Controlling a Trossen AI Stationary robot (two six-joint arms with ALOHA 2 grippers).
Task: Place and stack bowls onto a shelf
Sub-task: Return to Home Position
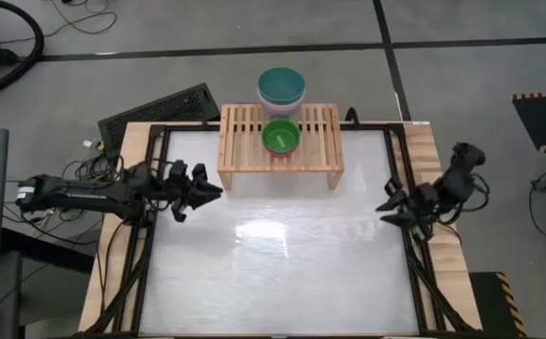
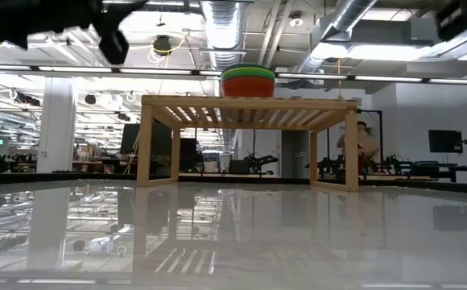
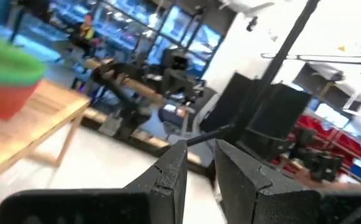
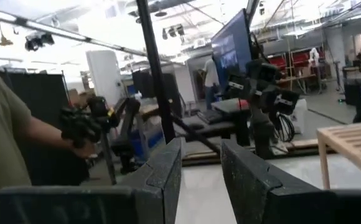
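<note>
Homing judgement: no bowl lies on the open bench (image 1: 282, 264) in front of the shelf (image 1: 322, 141), so what is left looks like a pull-back of both arms, not another grasp.
Left side: the left end effector (image 3: 200, 146) hangs at the bench's 9 o'clock edge, fingers a narrow gap apart with nothing between them.
Right side: the right end effector (image 4: 202, 144) hangs at the 3 o'clock edge, fingers likewise slightly apart and empty.
Shelf lie: at 12 o'clock on the bench, long axis running 9 to 3, top bars running 12 to 6.
Near bowls: the green-topped stack (image 1: 281, 136) sits on the slats near the shelf's middle. The low view shows green rims over a red bowl.
Far bowls: the teal-topped stack (image 1: 281, 87) is at 12 o'clock from the green one, at the shelf's far edge. I cannot tell whether it rests on the last bars or just behind them.
Key relation: the shelf lies toward 2 o'clock from the left end effector and toward 10 o'clock from the right. The left is nearer, close to the shelf's 9 o'clock leg, and the right is well apart.
In the way: nothing between either end effector and its own bench edge, though cables (image 1: 99, 169) crowd the left arm.
Beyond: a person's olive sleeve (image 4: 3, 124) shows close in the right wrist view.
</note>
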